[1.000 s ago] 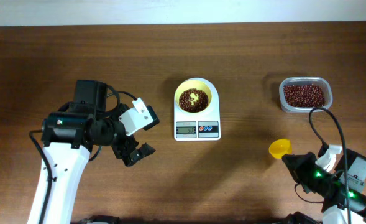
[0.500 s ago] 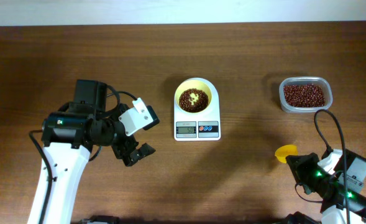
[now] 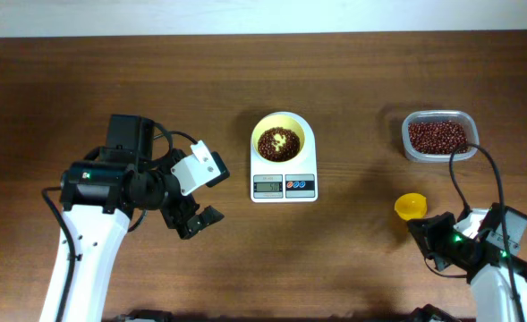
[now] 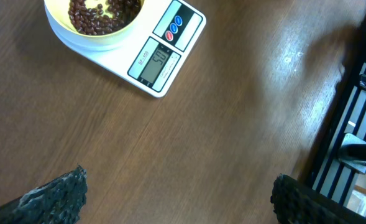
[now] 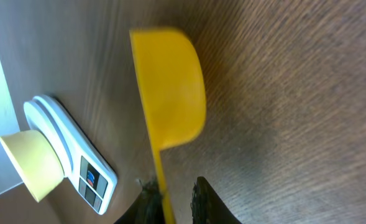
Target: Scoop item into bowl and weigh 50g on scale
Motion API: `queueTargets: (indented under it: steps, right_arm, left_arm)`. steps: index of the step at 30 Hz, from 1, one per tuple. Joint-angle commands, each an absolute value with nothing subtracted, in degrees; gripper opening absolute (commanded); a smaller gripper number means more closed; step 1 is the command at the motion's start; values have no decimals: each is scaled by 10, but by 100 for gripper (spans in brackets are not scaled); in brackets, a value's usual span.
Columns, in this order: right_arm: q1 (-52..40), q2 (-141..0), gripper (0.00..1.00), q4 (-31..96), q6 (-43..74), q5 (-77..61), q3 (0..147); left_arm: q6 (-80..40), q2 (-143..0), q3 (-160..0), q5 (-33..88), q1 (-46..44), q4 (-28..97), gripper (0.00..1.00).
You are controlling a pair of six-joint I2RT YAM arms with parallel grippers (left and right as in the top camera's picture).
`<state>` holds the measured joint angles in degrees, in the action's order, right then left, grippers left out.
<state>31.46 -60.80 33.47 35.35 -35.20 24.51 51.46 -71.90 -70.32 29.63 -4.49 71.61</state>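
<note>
The pale yellow bowl [image 3: 283, 141] holds dark red-brown beans [image 3: 279, 143] and stands on the white scale [image 3: 284, 186] at the table's middle. In the left wrist view the scale [image 4: 161, 59] and the bowl [image 4: 77, 34] show at the top, and the screen seems to read 50. My left gripper [image 3: 198, 220] is open and empty, left of the scale; it also shows in the left wrist view [image 4: 179, 199]. My right gripper [image 3: 429, 238] is opening slightly around the handle of a yellow scoop [image 3: 410, 206], which looks empty in the right wrist view [image 5: 170, 81], low over the table at the right.
A clear plastic tub [image 3: 439, 136] full of beans stands at the back right, beyond the scoop. My right arm's cable loops beside it. The right wrist view shows the scale [image 5: 77, 165] and the bowl [image 5: 33, 165] far off to the left.
My right gripper has shifted with the scoop, first right and toward the front, then back away from the front edge. The left arm, bowl and scale have not moved.
</note>
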Motion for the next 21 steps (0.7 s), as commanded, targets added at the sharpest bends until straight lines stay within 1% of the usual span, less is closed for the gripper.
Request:
queueTargets:
  steps: [1,2,3,4,6,8,12,21]
  right_arm:
    - [315,-642,18,334,344,-369,238]
    - [315,-648,19,337,343,-369,238]
    - [315,-650,30,338,344,-369,238]
    - [315,-650,55,338,344,-369,238]
    - [315,-650,74,338,344,-369,238]
    - [315,-650,86,340,344,-368,238]
    - [315,-650,99,351,328,-367,238]
    - [315,-646,99,359,297,-307,240]
  left_arm:
    - [524,-717,-710,306,-47,717,99]
    - [524,-717,-710,306,-47,717,99]
    - [524,-717,-710,306,-47,717,99]
    - [524,-717,-710,306,-47,717,99]
    - [524,-717,-710,300,-47,717,99]
    - [524,-717,-710,300,-47,717,99]
    - [524,-717,-710,300,-47,717,99]
    - [524,-717,-710,300,-47,717,99]
